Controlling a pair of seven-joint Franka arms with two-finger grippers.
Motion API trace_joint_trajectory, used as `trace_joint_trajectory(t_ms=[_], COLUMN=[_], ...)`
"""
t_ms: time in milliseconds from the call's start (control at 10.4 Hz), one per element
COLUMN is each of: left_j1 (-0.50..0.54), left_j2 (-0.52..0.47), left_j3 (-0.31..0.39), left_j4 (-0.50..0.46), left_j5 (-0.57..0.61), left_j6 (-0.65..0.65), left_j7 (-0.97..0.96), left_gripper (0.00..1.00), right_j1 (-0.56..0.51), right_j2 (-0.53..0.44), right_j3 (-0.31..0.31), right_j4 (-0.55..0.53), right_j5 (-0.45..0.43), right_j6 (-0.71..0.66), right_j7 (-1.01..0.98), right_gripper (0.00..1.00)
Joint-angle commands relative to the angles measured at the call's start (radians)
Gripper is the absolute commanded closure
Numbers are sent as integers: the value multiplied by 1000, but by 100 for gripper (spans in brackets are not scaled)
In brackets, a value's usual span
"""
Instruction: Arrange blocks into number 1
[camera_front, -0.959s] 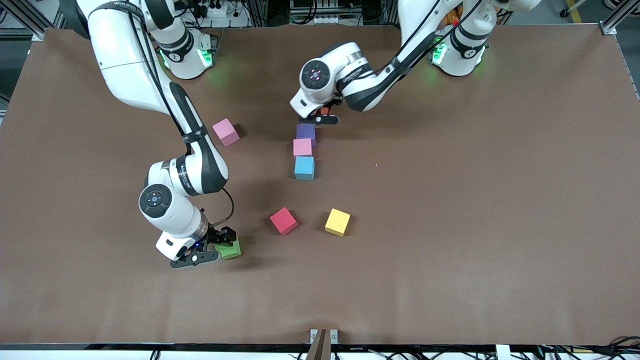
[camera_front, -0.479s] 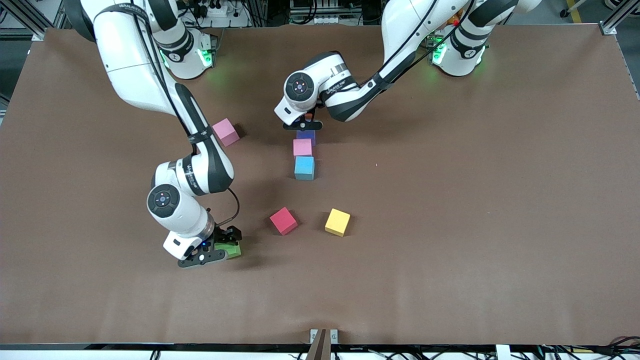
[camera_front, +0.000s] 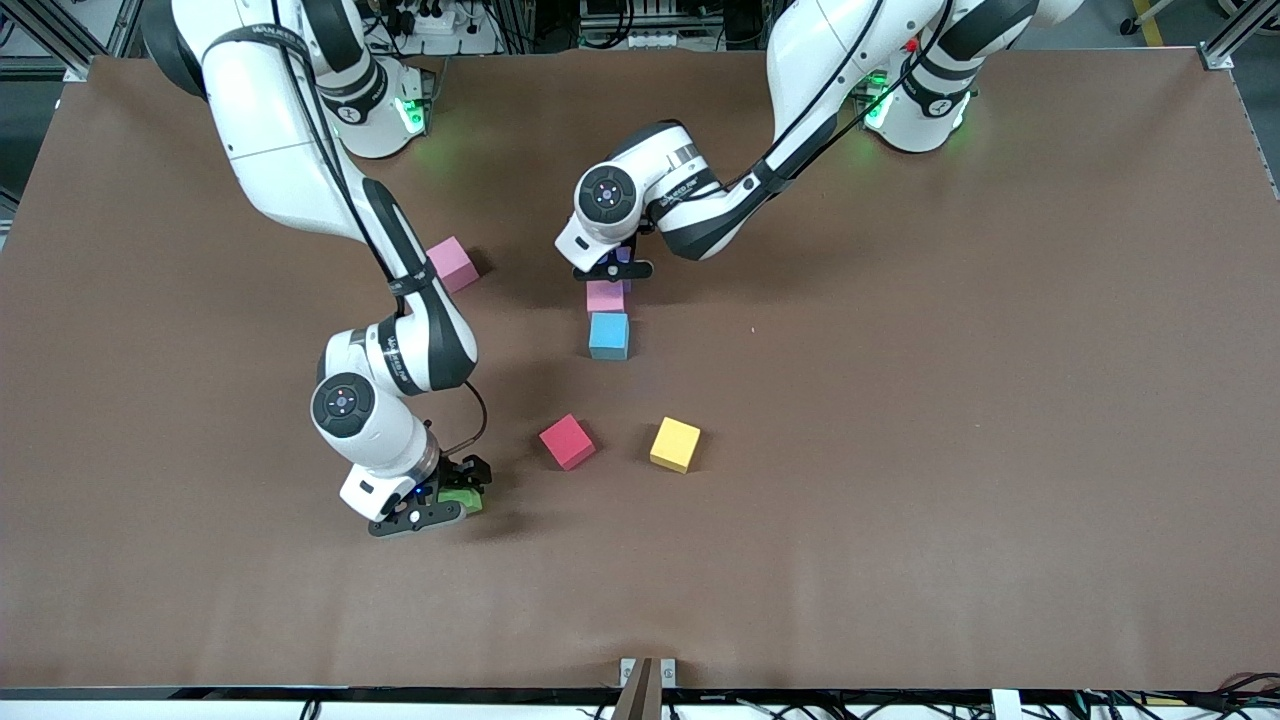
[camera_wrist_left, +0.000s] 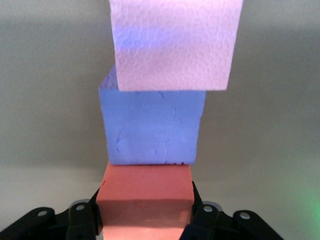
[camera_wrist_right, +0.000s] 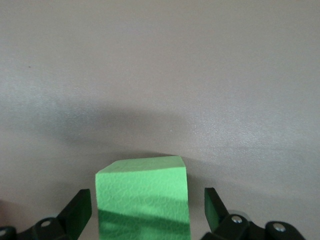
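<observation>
A column runs purple block (camera_wrist_left: 152, 127), pink block (camera_front: 605, 296), light blue block (camera_front: 608, 335), the light blue nearest the front camera. My left gripper (camera_front: 612, 268) is low at the purple end of this column, shut on the orange block (camera_wrist_left: 145, 197), which sits right against the purple one. The hand hides most of the purple block in the front view. My right gripper (camera_front: 440, 497) is down at the table, open, its fingers (camera_wrist_right: 80, 212) on either side of the green block (camera_wrist_right: 142, 197) with a gap on each side.
A red block (camera_front: 567, 441) and a yellow block (camera_front: 675, 444) lie side by side, nearer the front camera than the column. A second pink block (camera_front: 450, 264) lies beside the right arm, level with the column's purple end.
My left gripper brought the orange block over and down against the purple block. My right gripper came down and farther over the green block, which stayed in place.
</observation>
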Motion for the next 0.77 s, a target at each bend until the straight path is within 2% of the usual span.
trace_joint_trajectory(t_ms=[0, 96, 192, 384, 671], left_j1=[-86, -96, -99, -100, -102], left_j2=[6, 6, 6, 8, 15], left_j3=[84, 95, 95, 95, 95], left_j4=[47, 50, 50, 50, 50], left_j5=[-6, -2, 27, 38, 54], left_j6=[-23, -23, -23, -23, -23], left_j7=[0, 8, 23, 25, 28], left_gripper=[100, 100, 100, 100, 100], right_j1=[4, 1, 4, -6, -14], right_j2=[13, 13, 10, -25, -164], right_j3=[-20, -20, -22, -22, -20], right_j4=[24, 24, 24, 7, -146], right_j5=[11, 12, 12, 31, 48], right_j6=[0, 0, -3, -15, -17], right_j7=[-2, 1, 3, 1, 1], right_gripper=[35, 51, 58, 56, 56])
